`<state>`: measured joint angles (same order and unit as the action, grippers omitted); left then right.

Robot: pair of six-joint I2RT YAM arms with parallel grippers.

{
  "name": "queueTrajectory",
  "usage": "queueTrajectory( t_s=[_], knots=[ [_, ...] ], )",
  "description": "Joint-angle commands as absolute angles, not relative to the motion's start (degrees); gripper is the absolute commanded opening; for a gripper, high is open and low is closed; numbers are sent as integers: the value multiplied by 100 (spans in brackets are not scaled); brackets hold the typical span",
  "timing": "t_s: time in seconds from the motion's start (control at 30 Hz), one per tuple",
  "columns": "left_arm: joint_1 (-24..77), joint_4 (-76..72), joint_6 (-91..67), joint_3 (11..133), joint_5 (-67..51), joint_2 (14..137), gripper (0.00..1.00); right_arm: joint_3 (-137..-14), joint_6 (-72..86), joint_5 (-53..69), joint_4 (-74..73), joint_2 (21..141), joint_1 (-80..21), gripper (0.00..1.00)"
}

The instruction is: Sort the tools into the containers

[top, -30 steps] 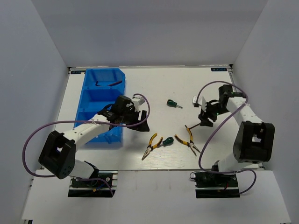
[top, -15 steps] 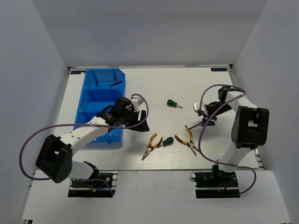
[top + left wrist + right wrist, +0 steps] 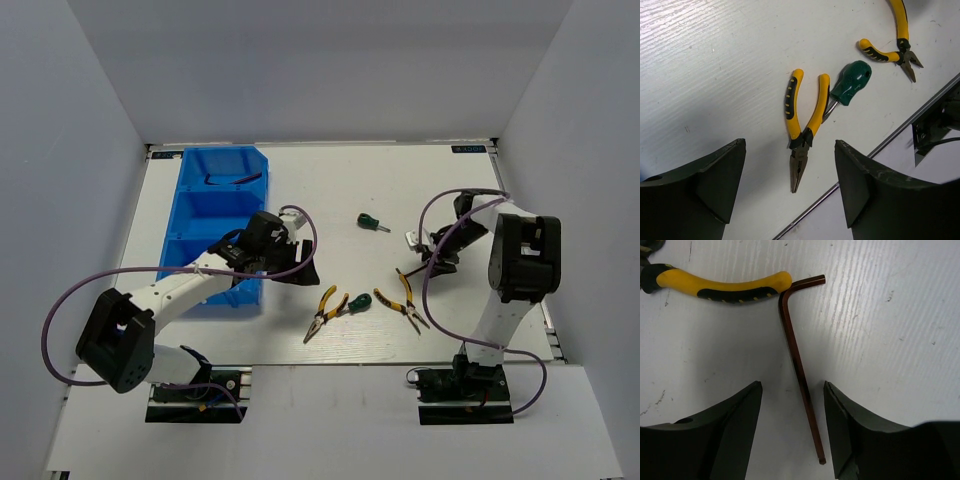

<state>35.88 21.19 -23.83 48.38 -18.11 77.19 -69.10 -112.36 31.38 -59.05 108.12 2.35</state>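
My right gripper (image 3: 792, 426) is open and low over the table, its fingers on either side of the long shaft of a dark L-shaped hex key (image 3: 799, 365). The short leg of the key touches a yellow-and-black pliers handle (image 3: 722, 287). In the top view this gripper (image 3: 437, 258) is just above those pliers (image 3: 403, 300). My left gripper (image 3: 790, 185) is open and empty above the other pliers (image 3: 802, 127), which lie against a green screwdriver (image 3: 850, 89). In the top view it (image 3: 303, 268) hovers right of the blue bins (image 3: 190, 215). A second hex key (image 3: 225, 180) lies in the far compartment.
A second green screwdriver (image 3: 372, 222) lies alone mid-table. The table's near edge (image 3: 880, 145) runs close below the pliers. Grey walls enclose the table on three sides. Purple cables loop from both arms.
My right arm has folded in and brought its gripper down and slightly left over the hex key. My left gripper has barely moved.
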Motion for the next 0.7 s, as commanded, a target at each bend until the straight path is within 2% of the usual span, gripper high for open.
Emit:
queueTrajectory(
  t_s=[0.0,0.23,0.37,0.67],
  knots=[
    [3621,2206,-2417,5036,-1688,7532,82,-7075,-11847,2753,-6117,10924,106,58],
    [3621,2259,-2417,5036,-1512,7375,83,-7181,-11848,2154,-6161,11197,-165,50],
    [3621,2382,-2417,4983,-1380,7269,83,-7023,-11611,1916,-5731,11154,-298,42],
    [3621,2435,-2522,4878,-1143,7031,83,-5355,-11013,1460,-3886,10433,-580,28]
  ],
)
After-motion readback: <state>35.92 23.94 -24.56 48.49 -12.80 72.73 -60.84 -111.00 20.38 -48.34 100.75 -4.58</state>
